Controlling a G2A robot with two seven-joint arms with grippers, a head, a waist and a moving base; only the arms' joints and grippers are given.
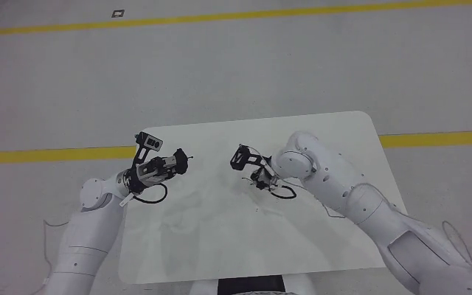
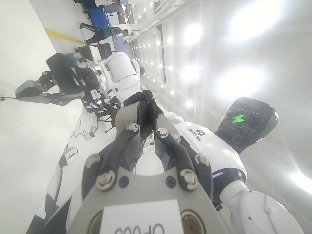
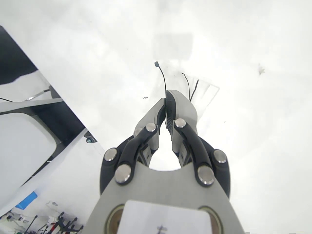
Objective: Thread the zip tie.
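Zip tie [image 3: 163, 77] pinched in right tool [image 3: 166, 96], head apparently protruding beyond.

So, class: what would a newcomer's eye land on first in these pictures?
The right tool, near the middle of the white table, is shut on a thin black zip tie that arcs out beyond its tips. The left tool, toward the table's left edge, points at it, shut on a black piece I cannot identify.
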